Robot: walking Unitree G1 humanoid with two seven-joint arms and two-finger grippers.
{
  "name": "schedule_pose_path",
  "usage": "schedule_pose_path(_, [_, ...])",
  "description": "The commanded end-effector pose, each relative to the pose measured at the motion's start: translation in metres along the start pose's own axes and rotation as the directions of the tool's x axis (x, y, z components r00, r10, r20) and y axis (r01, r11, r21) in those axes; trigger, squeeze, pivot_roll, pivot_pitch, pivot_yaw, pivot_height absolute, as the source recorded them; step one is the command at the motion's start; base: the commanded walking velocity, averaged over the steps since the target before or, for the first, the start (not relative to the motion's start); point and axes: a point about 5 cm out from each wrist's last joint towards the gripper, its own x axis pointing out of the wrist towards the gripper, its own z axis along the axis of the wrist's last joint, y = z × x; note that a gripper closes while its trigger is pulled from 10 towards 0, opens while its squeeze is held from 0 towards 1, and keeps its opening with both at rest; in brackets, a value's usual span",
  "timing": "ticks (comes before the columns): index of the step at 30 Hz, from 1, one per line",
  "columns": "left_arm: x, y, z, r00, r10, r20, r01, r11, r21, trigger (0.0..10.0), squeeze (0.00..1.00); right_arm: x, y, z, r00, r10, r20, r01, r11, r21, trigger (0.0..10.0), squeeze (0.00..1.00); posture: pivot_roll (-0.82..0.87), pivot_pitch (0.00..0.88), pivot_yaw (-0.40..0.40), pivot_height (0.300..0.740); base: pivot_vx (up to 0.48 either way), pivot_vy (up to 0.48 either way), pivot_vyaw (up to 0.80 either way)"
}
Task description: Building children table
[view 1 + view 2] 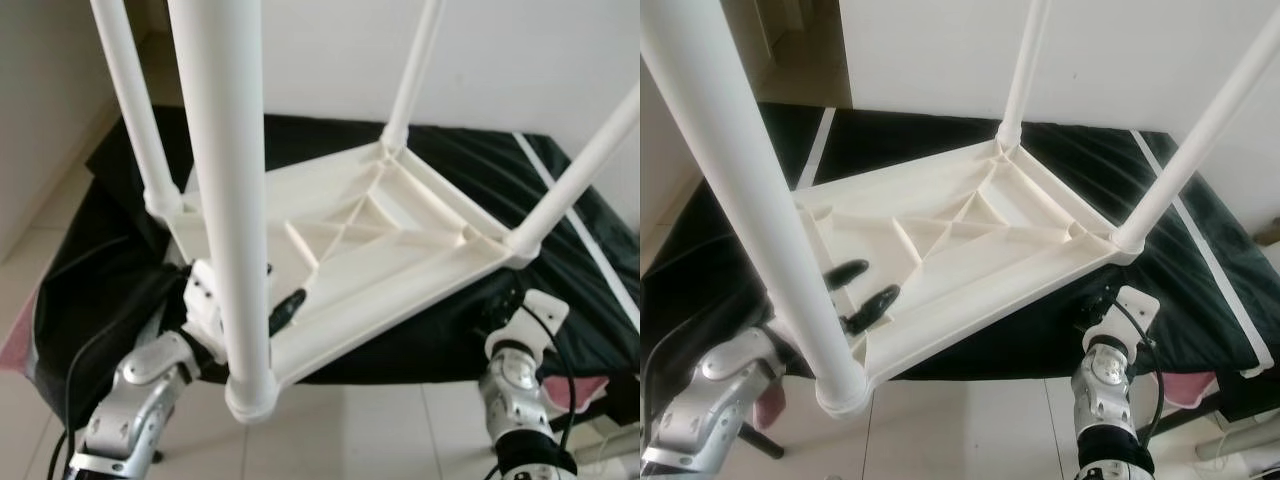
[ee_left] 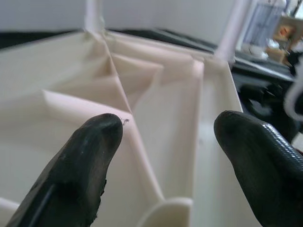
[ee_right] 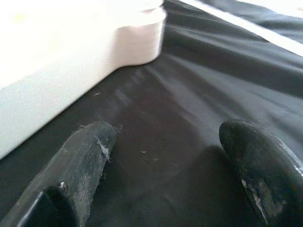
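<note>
Table [image 1: 970, 250] lies upside down on the black-covered bed [image 1: 1200, 250], white legs [image 1: 750, 210] sticking up toward the camera. Left gripper [image 1: 858, 290] reaches over the near edge into the ribbed underside, fingers apart, gripping nothing. Right gripper [image 3: 180, 156] is down at the black cover beside the table's corner, fingers apart.

The white plastic children table [image 1: 370, 240] is lying upside down on a bed with a black cover [image 1: 480, 170]. Its ribbed underside is facing up, and its four round white legs [image 1: 225, 200] are sticking up into the air. One corner is hanging out past the bed's edge.
</note>
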Motion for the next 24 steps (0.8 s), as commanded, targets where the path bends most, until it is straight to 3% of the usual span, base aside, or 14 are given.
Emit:
schedule_pose_path(1, [0.004, -0.010, -0.004, 0.997, -0.065, -0.041, 0.065, 0.998, 0.001, 10.0, 0.00, 0.005, 0.004, 0.000, 0.998, 0.057, -0.023, -0.058, 0.998, -0.029, 10.0, 0.00, 0.07, 0.038, -0.074, 0.740, 0.000, 0.000, 0.00])
schedule_pose_path(8, [0.008, -0.020, -0.006, 0.993, -0.100, -0.059, 0.101, 0.995, 0.005, 10.0, 0.00, 0.015, 0.019, 0.012, 0.990, 0.140, -0.011, -0.140, 0.989, -0.041, 10.0, 0.00, 0.06, 0.030, -0.071, 0.740, 0.000, 0.000, 0.00])
schedule_pose_path(12, [0.014, -0.030, -0.004, 0.985, -0.155, -0.072, 0.158, 0.987, 0.031, 10.0, 0.00, 0.030, 0.047, 0.035, 0.965, 0.263, -0.005, -0.263, 0.965, -0.007, 10.0, 0.00, 0.07, 0.012, -0.071, 0.740, 0.000, 0.000, 0.00])
schedule_pose_path(18, [0.020, -0.035, -0.002, 0.983, -0.169, -0.067, 0.172, 0.985, 0.032, 10.0, 0.00, 0.033, 0.058, 0.042, 0.949, 0.315, -0.002, -0.315, 0.949, -0.005, 10.0, 0.00, 0.07, 0.008, -0.069, 0.740, 0.000, 0.000, 0.00])
schedule_pose_path(20, [0.029, -0.042, 0.001, 0.982, -0.182, -0.044, 0.183, 0.983, 0.018, 10.0, 0.00, 0.033, 0.077, 0.051, 0.915, 0.402, 0.012, -0.402, 0.915, -0.017, 10.0, 0.00, 0.08, 0.000, -0.066, 0.740, 0.000, 0.000, 0.00])
schedule_pose_path(24, [0.034, -0.045, 0.002, 0.982, -0.186, -0.034, 0.187, 0.982, 0.014, 10.0, 0.00, 0.032, 0.085, 0.054, 0.898, 0.440, 0.017, -0.440, 0.898, -0.024, 10.0, 0.00, 0.08, 0.000, -0.066, 0.740, 0.000, 0.000, 0.00])
